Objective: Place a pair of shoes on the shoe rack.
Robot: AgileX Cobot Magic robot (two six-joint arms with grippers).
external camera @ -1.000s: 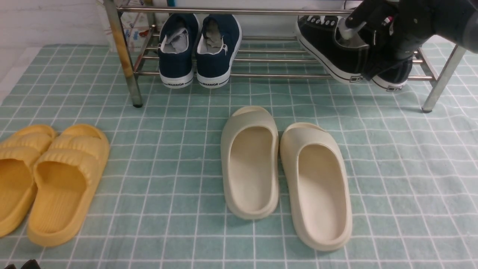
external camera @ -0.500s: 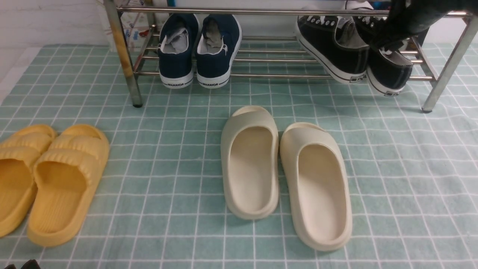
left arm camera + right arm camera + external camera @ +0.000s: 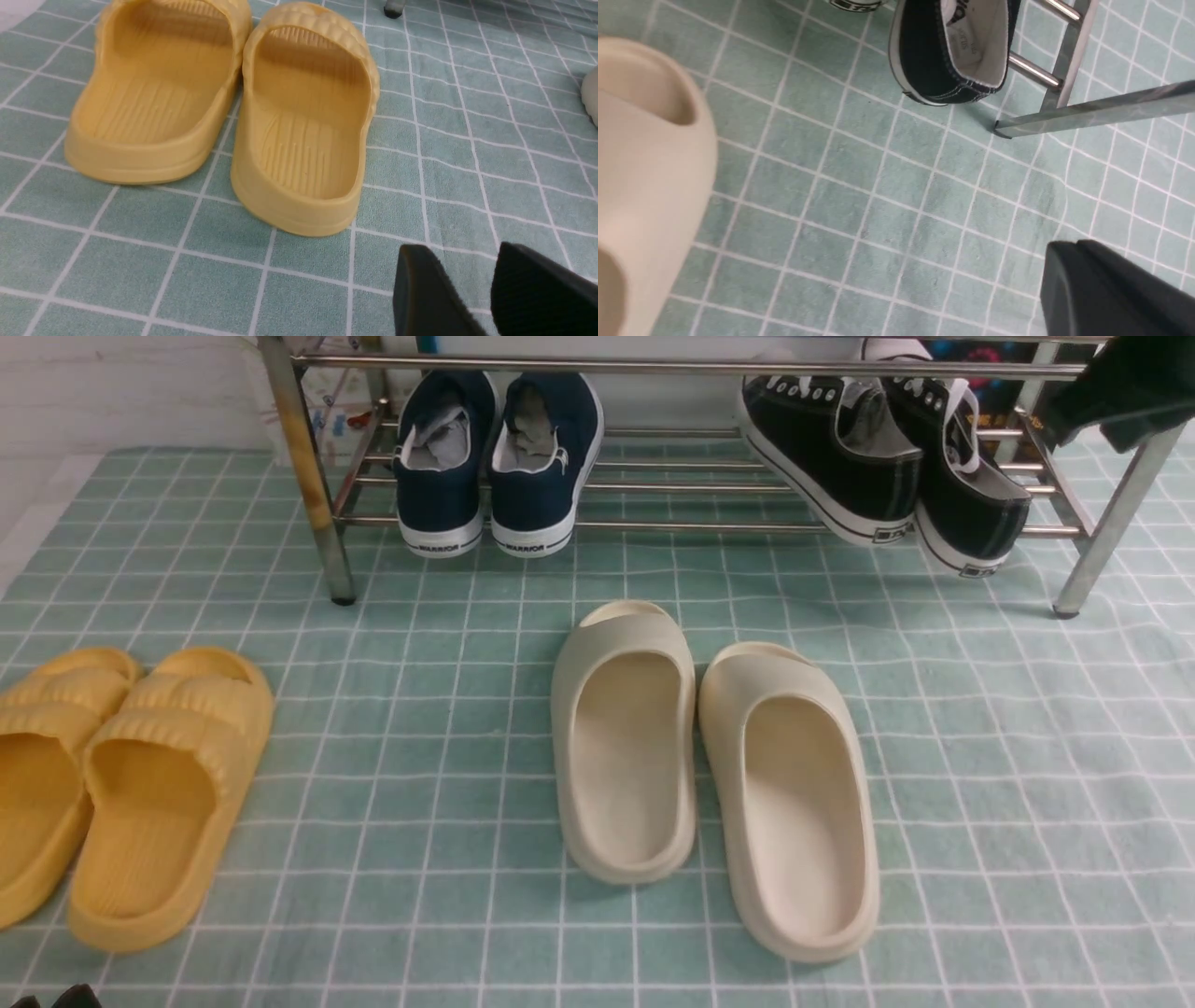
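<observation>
inspected bench (image 3: 980, 784): spread with green checked cloth. found rack (image 3: 653, 366) standing across the far side, chrome bars, slanted legs. noted cream slippers (image 3: 709, 765) side by side at centre of bench, in front of rack and apart from it. noted yellow slippers (image 3: 121, 784) side by side at left edge, well apart from cream pair. located sneakers (image 3: 840, 467) on rack's lower shelf at its right end, touching each other, heels toward camera, both angled. found right one's heel hanging past front bar, tipped down toward bench. logged navy shoes (image 3: 495, 457) on same shelf toward left end, heels at front bar, well apart from sneakers. checked left claw (image 3: 488, 298): low over bench near yellow slippers, fingers parted, nothing between, released. checked right claw (image 3: 1069, 270): above bench near rack's right leg, apart from sneakers; clenched.
</observation>
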